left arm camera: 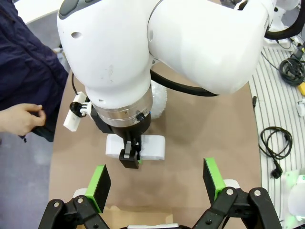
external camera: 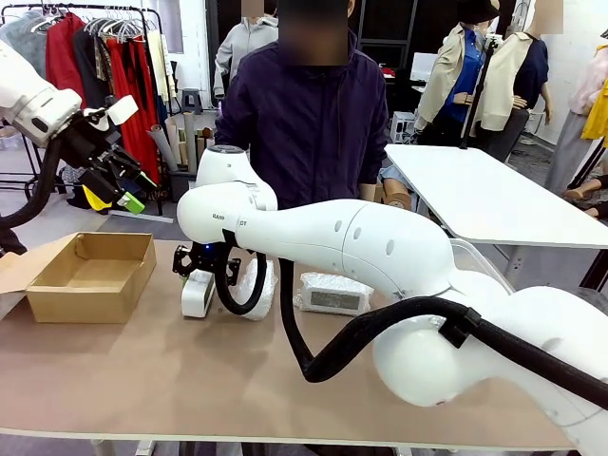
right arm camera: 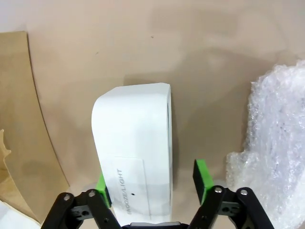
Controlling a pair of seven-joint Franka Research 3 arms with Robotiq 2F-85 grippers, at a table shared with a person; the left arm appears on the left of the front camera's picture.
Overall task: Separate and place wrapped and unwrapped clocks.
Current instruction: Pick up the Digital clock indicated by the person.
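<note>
Front view: the right tool hangs directly over the unwrapped clock. The clock stands on the tabletop, with the cardboard box near it on one side and a wrapped clock just beside it on the other. A second wrapped clock lies beyond that. The left tool is released and raised well apart from the clock, above the box.

Left wrist view: the right arm's fingers straddle the clock's middle. A person's hand rests well apart from it.

Right wrist view: the right tool is released around the clock. One green pad stands clear of the clock's side, while the other is at or against it. I would centre the tool sideways first, so that both pads meet the smooth plastic together. An uneven close would likely shove the clock or twist it. Then lift straight up, clear of the bubble wrap beside it.
</note>
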